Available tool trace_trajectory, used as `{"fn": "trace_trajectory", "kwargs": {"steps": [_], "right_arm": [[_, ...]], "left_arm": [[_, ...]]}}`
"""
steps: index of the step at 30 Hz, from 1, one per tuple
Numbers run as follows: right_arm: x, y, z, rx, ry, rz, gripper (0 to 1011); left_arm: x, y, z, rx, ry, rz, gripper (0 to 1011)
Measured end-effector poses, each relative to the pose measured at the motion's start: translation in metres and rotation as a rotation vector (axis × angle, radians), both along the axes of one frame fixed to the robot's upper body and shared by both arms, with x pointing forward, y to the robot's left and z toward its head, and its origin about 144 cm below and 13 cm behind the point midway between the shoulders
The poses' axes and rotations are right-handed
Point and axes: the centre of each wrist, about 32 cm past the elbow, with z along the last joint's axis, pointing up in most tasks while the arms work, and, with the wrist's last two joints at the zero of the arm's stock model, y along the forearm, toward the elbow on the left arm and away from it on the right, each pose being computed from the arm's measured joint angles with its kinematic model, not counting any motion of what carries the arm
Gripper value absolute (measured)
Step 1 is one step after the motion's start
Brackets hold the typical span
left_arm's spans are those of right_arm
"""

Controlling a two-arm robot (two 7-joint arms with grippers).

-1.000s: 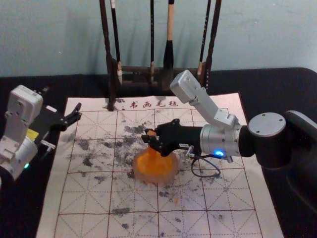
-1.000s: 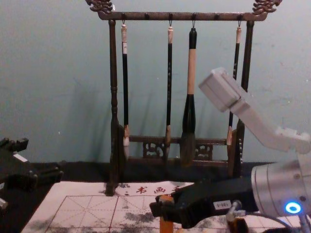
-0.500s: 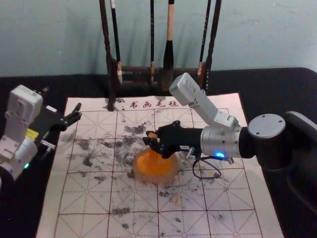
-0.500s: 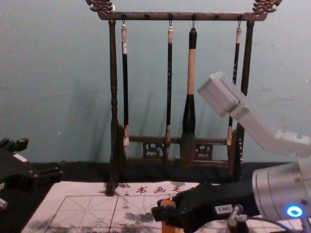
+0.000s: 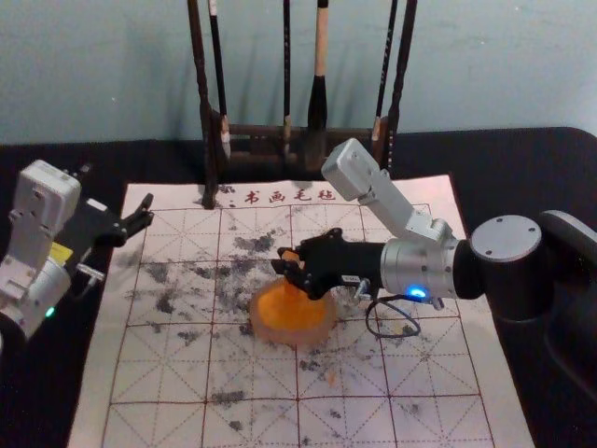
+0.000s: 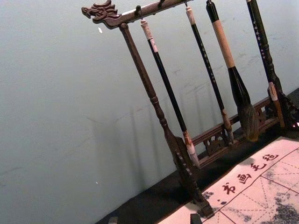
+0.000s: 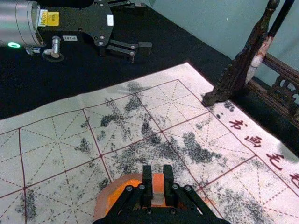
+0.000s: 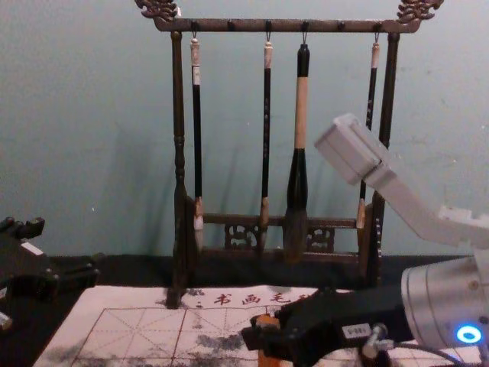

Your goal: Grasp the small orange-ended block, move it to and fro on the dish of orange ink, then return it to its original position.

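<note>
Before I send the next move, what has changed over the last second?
The right gripper has shifted slightly to the robot's right and a touch nearer its body, carrying the block along, over the dish. Nothing was newly gripped or let go; its jaws remain closed on the block. The dish, left gripper and brush rack stayed put.

dish (image 5: 292, 337) on mat (image 5: 252, 373) | rack (image 8: 244, 26) behind dish | brushes (image 8: 300, 115) on rack

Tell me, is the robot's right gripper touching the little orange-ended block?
Touching. The right wrist view shows the right gripper shut on the block, with one black finger against each side of it.
</note>
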Motion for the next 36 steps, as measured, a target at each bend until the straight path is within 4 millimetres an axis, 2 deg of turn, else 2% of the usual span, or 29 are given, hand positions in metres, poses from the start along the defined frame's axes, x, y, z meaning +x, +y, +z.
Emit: {"fn": "trace_trajectory", "kwargs": {"steps": [23, 36], "right_arm": [[-0.008, -0.013, 0.000, -0.007, 0.010, 0.007, 130], [-0.015, -0.012, 0.000, 0.010, 0.024, 0.032, 130]], "left_arm": [[0.000, 0.000, 0.000, 0.000, 0.000, 0.000, 1001], [0.000, 0.000, 0.000, 0.000, 0.000, 0.000, 1001]]}}
